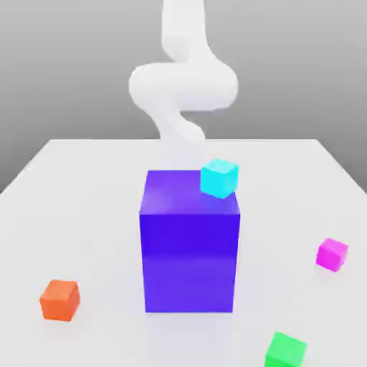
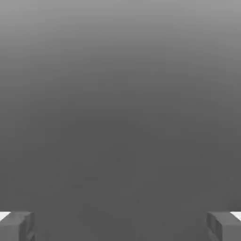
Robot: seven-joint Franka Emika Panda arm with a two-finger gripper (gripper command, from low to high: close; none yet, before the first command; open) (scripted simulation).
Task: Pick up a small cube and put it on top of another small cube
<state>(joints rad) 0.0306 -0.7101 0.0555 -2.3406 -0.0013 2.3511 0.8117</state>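
- I see the gripper (image 2: 120, 226) spread wide, its fingers (image 2: 16, 226) far apart, holding nothing.
- The small cube (image 1: 332, 254), magenta, sits on the white table (image 1: 86, 215) at three o'clock from the big blue-violet block (image 1: 190, 247).
- A cyan cube (image 1: 218, 178) rests on that block.

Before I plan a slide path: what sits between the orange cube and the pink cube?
In the exterior view the big blue block stands between the orange cube and the pink cube.
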